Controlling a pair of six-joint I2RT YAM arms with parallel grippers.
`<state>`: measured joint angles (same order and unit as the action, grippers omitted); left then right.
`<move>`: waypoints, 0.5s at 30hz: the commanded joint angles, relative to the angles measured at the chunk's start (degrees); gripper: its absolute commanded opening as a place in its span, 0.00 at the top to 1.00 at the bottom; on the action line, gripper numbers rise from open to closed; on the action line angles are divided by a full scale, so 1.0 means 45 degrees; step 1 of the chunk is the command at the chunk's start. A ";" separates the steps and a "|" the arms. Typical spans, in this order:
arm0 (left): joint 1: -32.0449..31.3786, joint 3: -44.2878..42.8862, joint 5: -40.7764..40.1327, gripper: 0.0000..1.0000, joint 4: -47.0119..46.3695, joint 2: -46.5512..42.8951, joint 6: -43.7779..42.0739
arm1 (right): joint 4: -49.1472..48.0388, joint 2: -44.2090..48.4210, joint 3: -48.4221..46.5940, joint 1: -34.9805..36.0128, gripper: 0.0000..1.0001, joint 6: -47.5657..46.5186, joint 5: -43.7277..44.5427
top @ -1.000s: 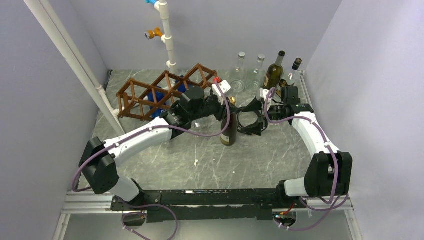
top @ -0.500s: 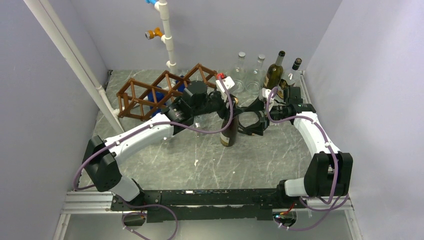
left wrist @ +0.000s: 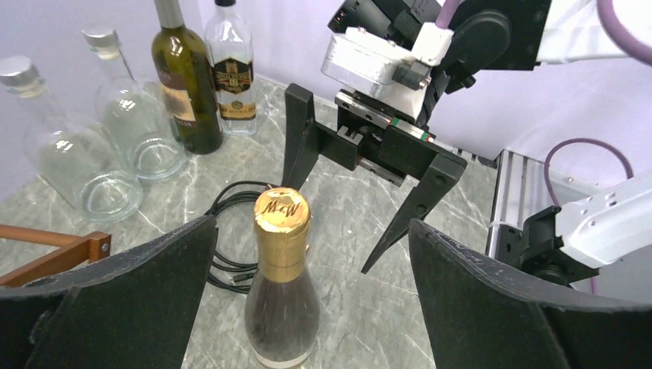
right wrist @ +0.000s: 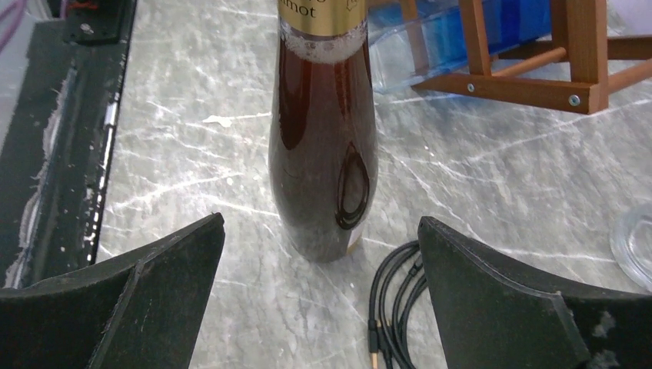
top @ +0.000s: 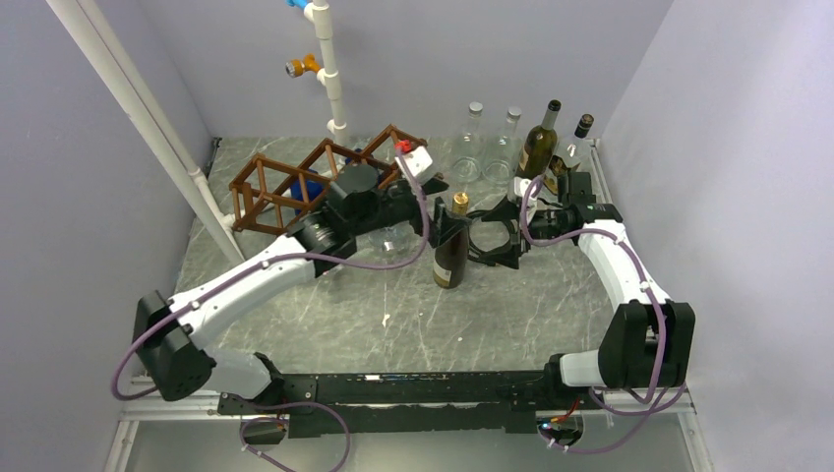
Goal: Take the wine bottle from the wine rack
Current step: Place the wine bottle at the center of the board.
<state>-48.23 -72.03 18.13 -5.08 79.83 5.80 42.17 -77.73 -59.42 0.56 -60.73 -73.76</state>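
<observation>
The wine bottle [top: 451, 254], dark glass with a gold foil cap, stands upright on the marble table in front of the brown wooden wine rack [top: 320, 179]. My left gripper [top: 438, 211] is open just left of the bottle's neck, not touching it. In the left wrist view the bottle [left wrist: 282, 296] stands between and beyond the wide black fingers [left wrist: 138, 292] of the left gripper [left wrist: 311, 229]. My right gripper [top: 479, 236] is open on the bottle's right side. Through the right wrist view the bottle's lower body [right wrist: 323, 154] stands ahead of the spread right gripper [right wrist: 321, 223], apart from it.
Three clear glass bottles [top: 474, 147] and one dark bottle [top: 538, 143] stand at the back right. A white pipe [top: 329, 69] rises behind the rack, and a blue object [top: 310, 187] lies inside it. A black cable [right wrist: 392, 284] coils on the table beside the bottle.
My left gripper has let go of the bottle's neck, opened wide and risen a little. The bottle stays standing. The right arm has not moved.
</observation>
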 commanded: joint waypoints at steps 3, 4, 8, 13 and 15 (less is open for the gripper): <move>0.1453 0.0774 0.1621 0.01 -0.0502 -0.1705 0.2009 | 0.0898 0.0854 -0.1081 -0.0066 0.00 -0.0958 0.1128; 0.1727 0.0951 0.1916 0.01 -0.0442 -0.1910 0.2297 | 0.1145 0.0869 -0.1250 -0.0065 0.00 -0.0999 0.1318; 0.2525 0.2018 0.2403 0.00 -0.0195 -0.2940 0.2628 | 0.2361 0.0992 -0.1976 -0.0065 0.00 -0.1204 0.1958; 0.3341 0.3297 0.2290 0.01 0.0456 -0.4311 0.2133 | 0.3209 0.1165 -0.2857 -0.0065 0.00 -0.1048 0.2275; 0.3761 0.3593 0.2184 0.01 0.0958 -0.4753 0.1782 | 0.3252 0.1178 -0.3095 -0.0070 0.00 -0.0639 0.2344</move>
<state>-33.93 -57.47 26.76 -3.44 62.37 15.33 53.67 -74.00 -69.65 0.49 -64.20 -64.10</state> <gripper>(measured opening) 0.995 0.994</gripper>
